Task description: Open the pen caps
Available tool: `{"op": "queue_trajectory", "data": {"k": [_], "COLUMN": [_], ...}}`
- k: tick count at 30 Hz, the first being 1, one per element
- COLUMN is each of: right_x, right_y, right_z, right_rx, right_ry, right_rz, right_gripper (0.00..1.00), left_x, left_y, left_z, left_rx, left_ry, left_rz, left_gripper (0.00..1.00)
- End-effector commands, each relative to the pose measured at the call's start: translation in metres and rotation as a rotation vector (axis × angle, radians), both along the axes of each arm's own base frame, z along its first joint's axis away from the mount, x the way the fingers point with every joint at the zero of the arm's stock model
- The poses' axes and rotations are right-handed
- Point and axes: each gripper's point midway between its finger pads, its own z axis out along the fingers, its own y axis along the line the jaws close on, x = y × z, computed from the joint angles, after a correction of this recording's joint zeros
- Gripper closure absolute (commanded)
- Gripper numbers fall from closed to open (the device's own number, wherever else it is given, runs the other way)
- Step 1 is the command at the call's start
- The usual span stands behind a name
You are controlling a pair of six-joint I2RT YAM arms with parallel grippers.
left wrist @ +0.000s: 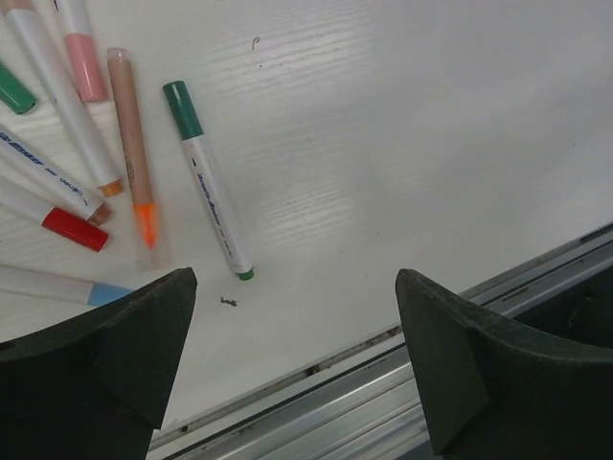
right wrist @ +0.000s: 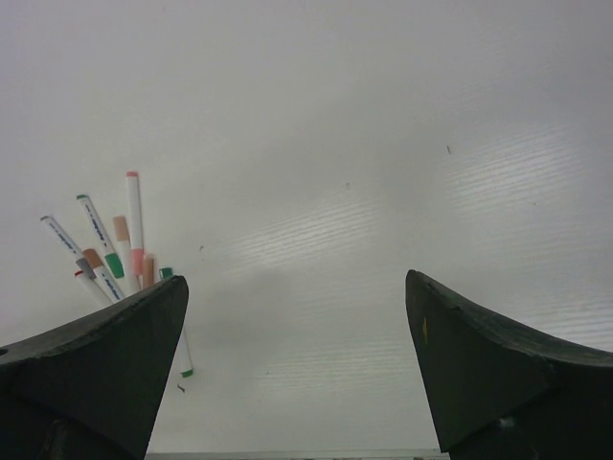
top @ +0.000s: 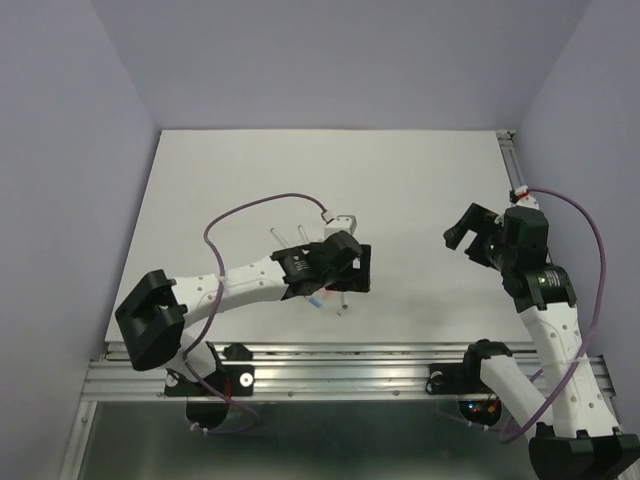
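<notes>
We log both jaws released, empty. Pens [left wrist: 215, 216] flat on counter [left wrist: 402, 144] under left jaws. Green cap [left wrist: 182, 107] just left of gap in wrist view, pen axis toward jaws, cap at end away from them. Red cap [left wrist: 75, 230] further left. Right jaws well apart; left arm [top: 240, 285] nearer.

We see our left claw [left wrist: 295, 287] with its black fingers [left wrist: 115, 355] spread wide over the white bench [left wrist: 402, 144], gripping nothing. At the upper left lie white pens [left wrist: 59, 101]: a green plastic pen cap [left wrist: 182, 107] sits on the barrel nearest the claw. A red plastic pen cap [left wrist: 75, 230] and a pink plastic pen cap [left wrist: 84, 65] lie farther left.
</notes>
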Motion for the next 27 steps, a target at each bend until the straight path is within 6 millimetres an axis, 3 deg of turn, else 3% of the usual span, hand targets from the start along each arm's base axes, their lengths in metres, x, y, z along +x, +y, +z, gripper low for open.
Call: {"op": "queue_trajectory", "data": {"k": [1,2,11,17,20,27], "right_x": [-0.002,-0.004,-0.009,-0.010,-0.011,-0.011], "right_y": [-0.006,-0.008,-0.015,-0.014,-0.015,-0.014], "right_z": [0.003,0.006,0.006,0.005,0.003,0.001], "right_rx": [-0.039,-0.042,-0.056,-0.052,-0.051,-0.048], "right_ry": [-0.045,-0.059,-0.090,-0.102,-0.101,-0.104], "right_rz": [-0.015,-0.020,-0.055,-0.053,-0.058,-0.056], "right_gripper": [0.00,0.00,0.00,0.00,0.00,0.00], "left_x": [0.016,0.019,0.030,0.028,0.026,0.025], "left_y": [-0.014,-0.007,-0.008,-0.003,-0.003,-0.006], "left_z": [0.008,-0.008,-0.050,-0.070,-0.081,-0.091], "left_rx": [0.042,0.115,0.298,0.348,0.369,0.371], "left_ry": [-0.027,-0.012,0.056,0.084,0.103,0.117], "left_rz": [0.045,0.077,0.147,0.162,0.160,0.153], "left_gripper": [0.02,0.03,0.13,0.14,0.20,0.27]}}
